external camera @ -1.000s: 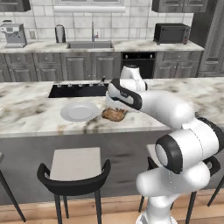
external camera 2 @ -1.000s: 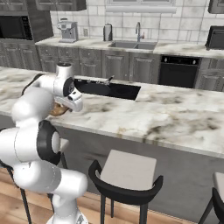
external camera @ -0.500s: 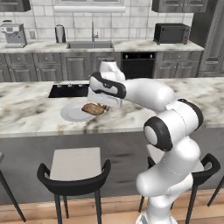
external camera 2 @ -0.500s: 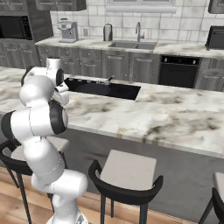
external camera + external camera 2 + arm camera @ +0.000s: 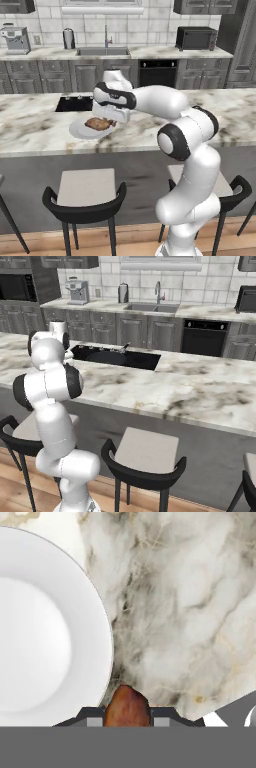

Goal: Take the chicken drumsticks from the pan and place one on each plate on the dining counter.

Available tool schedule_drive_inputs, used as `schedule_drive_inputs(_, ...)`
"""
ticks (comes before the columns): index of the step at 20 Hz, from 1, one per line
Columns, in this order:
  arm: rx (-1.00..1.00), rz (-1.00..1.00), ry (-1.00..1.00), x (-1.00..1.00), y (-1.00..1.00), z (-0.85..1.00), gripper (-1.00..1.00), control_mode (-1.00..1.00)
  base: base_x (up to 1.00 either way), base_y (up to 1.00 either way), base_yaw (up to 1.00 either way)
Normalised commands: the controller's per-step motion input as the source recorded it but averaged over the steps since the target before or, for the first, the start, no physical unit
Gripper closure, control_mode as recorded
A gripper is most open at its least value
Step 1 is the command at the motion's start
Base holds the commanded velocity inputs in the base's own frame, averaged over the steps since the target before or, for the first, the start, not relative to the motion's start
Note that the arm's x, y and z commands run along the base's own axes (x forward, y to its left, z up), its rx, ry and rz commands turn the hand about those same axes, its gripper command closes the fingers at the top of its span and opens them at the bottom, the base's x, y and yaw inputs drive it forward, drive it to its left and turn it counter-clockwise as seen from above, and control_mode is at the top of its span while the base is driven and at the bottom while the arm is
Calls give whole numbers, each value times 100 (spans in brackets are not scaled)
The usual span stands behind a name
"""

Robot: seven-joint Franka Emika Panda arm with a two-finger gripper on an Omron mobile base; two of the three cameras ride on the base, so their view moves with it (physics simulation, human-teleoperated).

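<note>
Above the plate (image 5: 80, 130), claw (image 5: 127, 722) grips drumstick (image 5: 126, 707).

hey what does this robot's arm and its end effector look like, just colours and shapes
The arm is glossy white, built of thick rounded tube segments with dark grey-black bands at the joints. No loose cables or markings show. The end effector has two small dark grey finger tips with paler square patches.

The dining counter (image 5: 30, 131), white marble with grey-brown veins, runs across the middle of the left base view, and a pale round plate (image 5: 80, 131) lies flat on it left of centre, its rim showing
</note>
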Motion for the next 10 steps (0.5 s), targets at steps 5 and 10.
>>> schedule_drive_inputs(5, -2, -1, 1, 42, 7, -20, 100, -100, 0, 0, 0)
schedule_drive_inputs(10, 0, -5, 0, 38, 23, -7, 100, -100, 0, 0, 0)
